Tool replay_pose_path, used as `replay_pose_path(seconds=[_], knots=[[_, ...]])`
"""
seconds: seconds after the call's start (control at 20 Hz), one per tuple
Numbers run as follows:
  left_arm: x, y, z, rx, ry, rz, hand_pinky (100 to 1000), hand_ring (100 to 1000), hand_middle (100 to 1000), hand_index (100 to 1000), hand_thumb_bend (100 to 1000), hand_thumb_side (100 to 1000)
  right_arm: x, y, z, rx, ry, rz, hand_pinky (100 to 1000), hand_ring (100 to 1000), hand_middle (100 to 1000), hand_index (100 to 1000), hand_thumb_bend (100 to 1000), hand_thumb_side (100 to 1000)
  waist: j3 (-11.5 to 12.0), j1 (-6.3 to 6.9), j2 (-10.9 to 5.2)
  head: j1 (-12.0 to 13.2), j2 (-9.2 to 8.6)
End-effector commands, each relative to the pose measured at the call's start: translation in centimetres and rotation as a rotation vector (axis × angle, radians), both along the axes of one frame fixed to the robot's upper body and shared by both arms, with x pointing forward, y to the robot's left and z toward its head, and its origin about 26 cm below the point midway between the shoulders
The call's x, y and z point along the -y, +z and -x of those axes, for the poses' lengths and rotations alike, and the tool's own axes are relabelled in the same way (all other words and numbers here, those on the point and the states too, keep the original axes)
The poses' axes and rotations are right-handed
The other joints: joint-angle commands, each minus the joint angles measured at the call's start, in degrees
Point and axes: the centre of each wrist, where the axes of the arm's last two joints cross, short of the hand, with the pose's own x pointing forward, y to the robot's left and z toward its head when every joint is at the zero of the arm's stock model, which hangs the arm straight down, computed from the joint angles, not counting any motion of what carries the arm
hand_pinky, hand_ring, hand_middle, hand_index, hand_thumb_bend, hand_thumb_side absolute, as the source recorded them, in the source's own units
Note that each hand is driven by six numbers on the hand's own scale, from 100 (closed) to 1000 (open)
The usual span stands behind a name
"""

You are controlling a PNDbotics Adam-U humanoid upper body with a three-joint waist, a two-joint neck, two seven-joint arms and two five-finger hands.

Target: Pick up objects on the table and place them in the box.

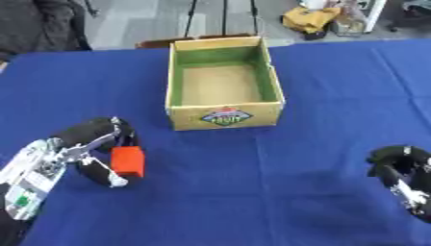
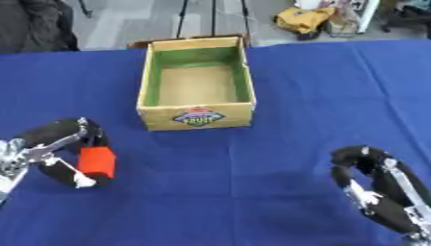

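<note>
L robot hand [image 1: 93, 153] curled round orange block [image 1: 128, 161] low over tabletop [image 1: 252, 192], short of box [image 1: 223, 116]; R robot hand [image 2: 374, 187] curled, empty; risk: block slips sideways mid-lift.

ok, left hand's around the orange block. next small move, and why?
Probably lift it and carry it toward the box. The left hand is curled round the orange block low over the blue table, and the box looks empty. The right hand is idle.
</note>
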Motion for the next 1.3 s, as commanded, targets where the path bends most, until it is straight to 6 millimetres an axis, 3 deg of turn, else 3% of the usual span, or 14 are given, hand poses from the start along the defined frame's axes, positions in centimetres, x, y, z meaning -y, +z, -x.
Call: replay_pose_path(seconds=[0.05,0.35,0.65,0.9,1.3], knots=[[-0.3,0.8,-0.2,0.060,0.015,-0.004,100,121,100,273,426,100,0.1,0.6,-0.1,0.019,0.007,0.010,753,508,416,693,339,492,-0.11,-0.03,-0.63,-0.07,-0.63],[-0.7,2.7,-0.2,0.070,0.001,-0.006,100,100,100,246,407,100,0.2,0.5,-0.1,0.016,0.005,0.010,753,508,416,694,338,492,0.01,0.07,-0.83,-0.28,-0.56],[-1.3,8.2,0.2,0.091,-0.089,-0.035,100,100,100,216,431,100,0.5,0.4,0.1,0.009,-0.005,0.015,753,508,416,694,338,492,0.03,0.53,-1.31,-0.81,-0.55],[-1.3,12.1,0.5,0.117,-0.137,-0.013,100,100,100,191,397,100,0.5,0.3,0.1,0.004,-0.007,0.017,753,508,416,693,337,491,0.03,0.87,-1.59,-1.40,-0.88],[1.2,16.1,-1.2,0.189,-0.184,0.066,100,100,100,157,407,100,0.5,0.3,0.1,0.003,-0.002,0.017,754,508,416,694,335,494,-0.22,0.79,-1.64,-1.66,-1.82]])
